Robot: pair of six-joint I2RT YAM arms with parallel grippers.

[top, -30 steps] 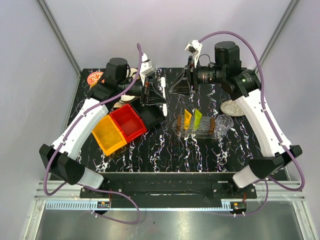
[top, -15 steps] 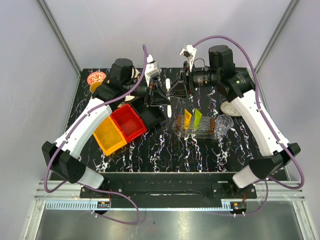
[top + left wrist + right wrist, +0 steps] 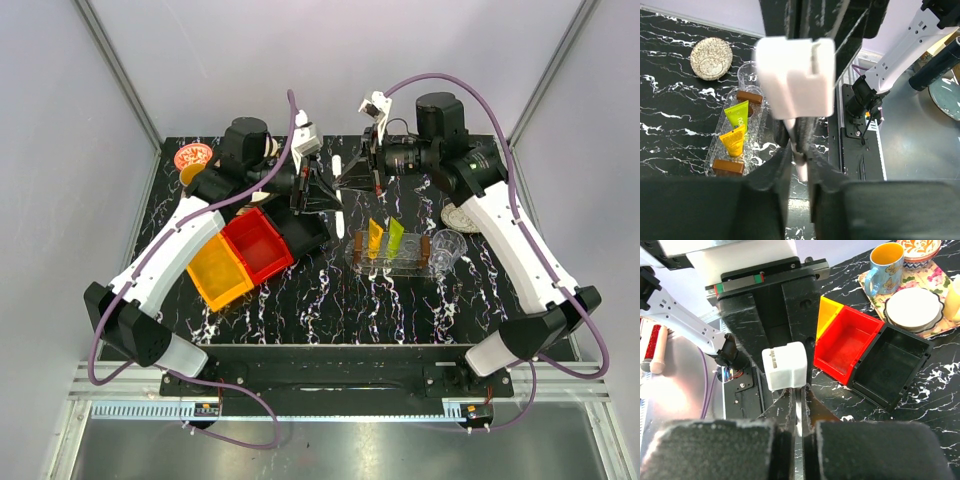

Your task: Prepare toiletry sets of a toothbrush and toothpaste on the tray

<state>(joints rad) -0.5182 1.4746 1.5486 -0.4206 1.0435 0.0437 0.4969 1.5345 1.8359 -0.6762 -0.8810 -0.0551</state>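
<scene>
Right jaws have closed onto the toothbrush (image 3: 801, 169).

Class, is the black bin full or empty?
Empty: in the right wrist view the black bin shows a bare floor and walls, with nothing inside.

Row of three bins (image 3: 257, 246) sits left of centre on the tabletop (image 3: 320, 300), running from near the left edge in toward the middle. Behind them, far-left corner, there's the patterned tray (image 3: 938, 274) with a mug (image 3: 885, 262) on it. Right of centre the tray (image 3: 711, 150) carries the rack (image 3: 424, 247), with both toothpaste tubes (image 3: 376, 238) in it side by side. A cup (image 3: 447, 248) sits at the rack's right end, and a disc (image 3: 462, 215) lies behind that, near the right edge. The toothbrush (image 3: 338, 164) is up off the tabletop, pinched between the left hand (image 3: 322, 188) and right hand (image 3: 352, 178), toward the middle of the far edge.
</scene>
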